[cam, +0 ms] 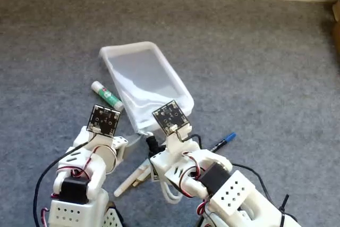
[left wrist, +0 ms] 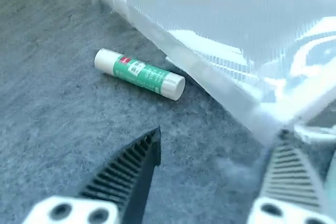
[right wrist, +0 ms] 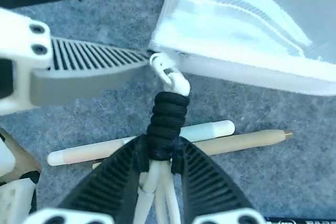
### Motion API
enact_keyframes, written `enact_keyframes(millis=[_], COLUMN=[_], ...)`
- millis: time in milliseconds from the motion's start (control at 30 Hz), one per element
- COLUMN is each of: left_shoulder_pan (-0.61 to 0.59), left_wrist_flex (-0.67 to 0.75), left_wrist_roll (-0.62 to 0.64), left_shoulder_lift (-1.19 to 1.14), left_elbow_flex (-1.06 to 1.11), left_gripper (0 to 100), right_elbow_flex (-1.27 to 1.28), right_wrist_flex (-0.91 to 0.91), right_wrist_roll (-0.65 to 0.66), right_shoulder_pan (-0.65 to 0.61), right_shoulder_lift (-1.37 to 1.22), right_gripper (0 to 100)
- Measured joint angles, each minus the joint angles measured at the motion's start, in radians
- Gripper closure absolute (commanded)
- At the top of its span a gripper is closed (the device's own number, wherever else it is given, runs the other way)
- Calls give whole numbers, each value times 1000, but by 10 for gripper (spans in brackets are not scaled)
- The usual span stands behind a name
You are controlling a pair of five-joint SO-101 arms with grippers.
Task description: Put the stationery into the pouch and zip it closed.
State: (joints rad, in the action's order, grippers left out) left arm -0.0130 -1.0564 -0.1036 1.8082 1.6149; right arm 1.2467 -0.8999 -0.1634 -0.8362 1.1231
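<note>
A translucent white pouch (cam: 143, 78) lies on the grey carpet, its raised near corner by both grippers. My right gripper (right wrist: 160, 145) is shut on the black cord of the zipper pull (right wrist: 169, 114) at that corner. My left gripper (left wrist: 220, 137) is open, with the pouch's corner (left wrist: 262, 119) against its white finger (left wrist: 286, 177). A green and white glue stick (left wrist: 139, 74) lies on the carpet beside the pouch's edge, beyond the left gripper. A white pen (right wrist: 142, 145) and a beige pen (right wrist: 247, 140) lie under the right gripper. A blue-capped pen (cam: 223, 142) rests beside the right arm.
Grey carpet (cam: 255, 51) covers the table and lies open to the right of and beyond the pouch. Both arm bases (cam: 79, 195) crowd the near edge, with cables around them.
</note>
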Motion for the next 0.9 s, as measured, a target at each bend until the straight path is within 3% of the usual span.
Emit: enact_keyframes(millis=[300,400,700,900], left_shoulder_pan=[-21,-68,-100,-100], left_wrist_flex=[0,0,0,0], left_wrist_roll=[2,3,3,3], left_shoulder_lift=[0,0,0,0], left_elbow_flex=[0,0,0,-6], left_gripper=[963,973,973,973], right_elbow_flex=[0,0,0,0], right_wrist_flex=[9,9,-12,-61], right_wrist_roll=[0,11,242,270], right_shoulder_pan=[0,28,158,239], right_shoulder_lift=[0,6,15,17], right_gripper=[994,994,994,994])
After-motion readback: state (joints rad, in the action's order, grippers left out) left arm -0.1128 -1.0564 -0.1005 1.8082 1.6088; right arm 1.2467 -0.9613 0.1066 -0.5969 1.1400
